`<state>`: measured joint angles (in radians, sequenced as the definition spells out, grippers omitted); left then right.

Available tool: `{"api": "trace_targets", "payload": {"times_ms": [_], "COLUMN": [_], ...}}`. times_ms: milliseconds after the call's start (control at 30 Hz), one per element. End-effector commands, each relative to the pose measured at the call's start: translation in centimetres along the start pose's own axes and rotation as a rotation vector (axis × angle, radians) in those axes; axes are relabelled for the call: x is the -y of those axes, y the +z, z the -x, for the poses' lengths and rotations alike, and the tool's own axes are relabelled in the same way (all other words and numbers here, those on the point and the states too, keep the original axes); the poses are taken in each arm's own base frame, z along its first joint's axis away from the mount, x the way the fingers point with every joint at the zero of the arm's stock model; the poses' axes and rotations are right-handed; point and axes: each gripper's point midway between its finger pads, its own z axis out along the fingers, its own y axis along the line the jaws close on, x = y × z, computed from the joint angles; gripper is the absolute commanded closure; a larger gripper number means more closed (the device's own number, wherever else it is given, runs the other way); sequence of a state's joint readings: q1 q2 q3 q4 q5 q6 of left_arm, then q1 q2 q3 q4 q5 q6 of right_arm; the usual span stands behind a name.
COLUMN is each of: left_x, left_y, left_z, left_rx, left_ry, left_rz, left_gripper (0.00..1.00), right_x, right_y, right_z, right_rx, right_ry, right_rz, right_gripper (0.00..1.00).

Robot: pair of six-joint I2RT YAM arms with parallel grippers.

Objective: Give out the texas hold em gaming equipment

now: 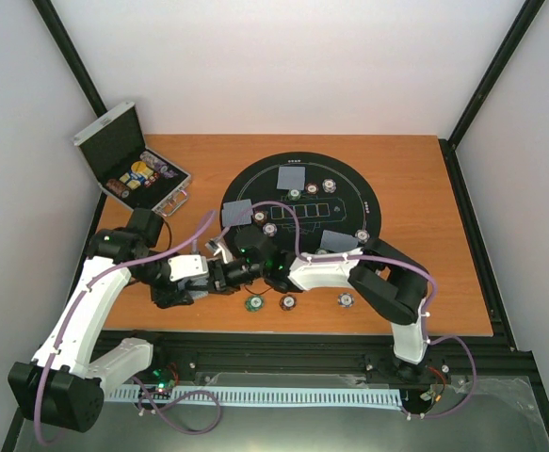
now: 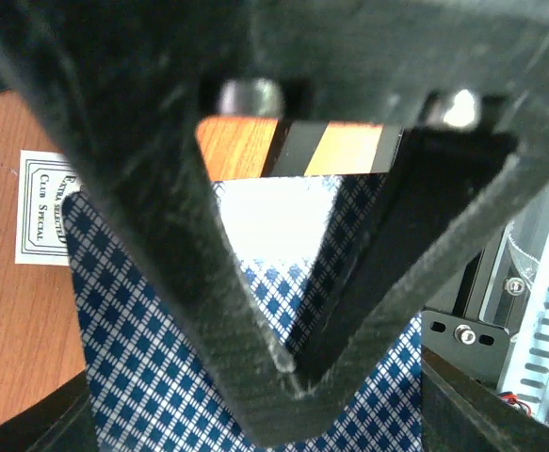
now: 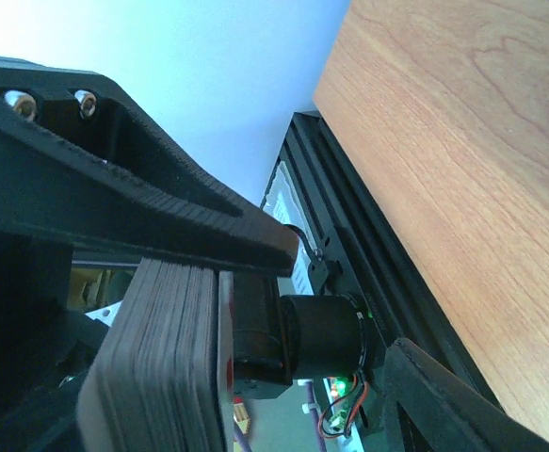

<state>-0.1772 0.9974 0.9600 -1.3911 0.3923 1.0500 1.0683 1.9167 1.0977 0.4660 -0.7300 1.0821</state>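
My right gripper [image 1: 260, 266] is part open around the deck of playing cards [image 3: 152, 358], seen edge-on between its fingers [image 3: 335, 315]. My left gripper [image 1: 187, 288] meets it just off the mat's near-left edge. Its fingers are closed around the deck, with a blue-diamond-backed card [image 2: 161, 358] at the deck's face. Three grey-blue-backed cards [image 1: 292, 176] [image 1: 238, 213] [image 1: 335, 241] lie on the round black mat. Chips lie beside them, such as a green chip [image 1: 294, 194]. A green chip [image 1: 253, 302], a brown-red chip [image 1: 288, 302] and a purple-white chip [image 1: 346, 300] lie on the wood near the front edge.
The open silver case [image 1: 128, 165] with more chips stands at the back left. The round black mat [image 1: 368, 193] lies mid-table. A white printed card [image 2: 40, 207] shows beside the blue one. The black frame rail [image 1: 302, 339] runs along the front edge.
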Motion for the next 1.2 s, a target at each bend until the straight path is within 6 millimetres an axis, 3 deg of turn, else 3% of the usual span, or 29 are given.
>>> {"api": "trace_targets", "payload": {"times_ms": [0,200,333,500,633,900,1167], "left_x": [0.2,0.3,0.3,0.3,0.2,0.1,-0.1], "left_y": [-1.0,-1.1,-1.3,-1.5,-1.3,-1.2,-0.9], "left_z": [0.9,0.9,1.0,1.2,1.3,1.1,1.0], "left_rx": [0.033,0.033,0.034,0.041,0.042,0.038,0.034], "left_ry": [0.012,0.011,0.017,0.017,0.014,0.014,0.014], "left_rz": [0.001,0.002,0.005,0.002,-0.001,0.006,0.012], "left_gripper": [0.99,0.99,0.99,0.99,0.99,0.99,0.99], "right_x": [-0.4,1.6,4.5,5.6,5.0,1.8,-1.4], "right_y": [1.3,1.5,-0.2,-2.4,-3.6,-4.1,-4.6], "right_z": [0.2,0.4,0.0,-0.5,0.1,1.3,1.7], "right_rx": [-0.022,-0.028,-0.018,-0.010,0.016,0.042,0.036], "right_ry": [-0.024,0.014,0.053,0.048,0.038,-0.008,-0.071], "right_rz": [0.039,0.014,-0.058,-0.119,-0.118,-0.071,-0.036], "right_gripper": [0.37,0.39,0.42,0.43,0.46,0.51,0.37]}}
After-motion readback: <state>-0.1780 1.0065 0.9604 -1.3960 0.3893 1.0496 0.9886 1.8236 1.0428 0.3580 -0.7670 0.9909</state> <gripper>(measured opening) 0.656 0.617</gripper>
